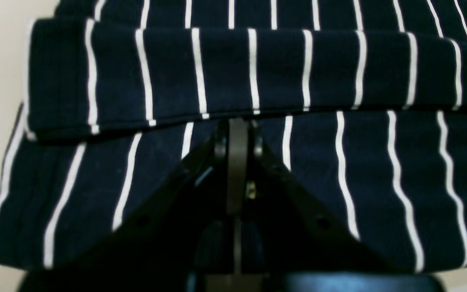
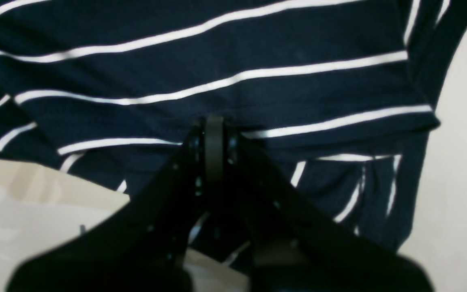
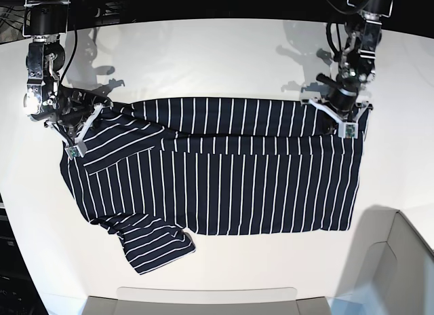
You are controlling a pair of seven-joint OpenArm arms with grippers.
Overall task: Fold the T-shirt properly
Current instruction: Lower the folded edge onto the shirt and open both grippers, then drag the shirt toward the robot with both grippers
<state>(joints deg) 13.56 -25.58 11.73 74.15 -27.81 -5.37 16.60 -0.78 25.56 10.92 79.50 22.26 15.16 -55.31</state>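
Navy striped T-shirt (image 3: 224, 179) spread mid-table (image 3: 217, 57), far edge folded over. Left gripper (image 3: 344, 125) pinching hem at 2 o'clock; right gripper (image 3: 73, 144) pinching shoulder at 10 o'clock.

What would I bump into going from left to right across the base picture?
Right claw pinching the shirt's shoulder → folded-over sleeve → T-shirt → left claw pinching the far corner → pale bin edge.
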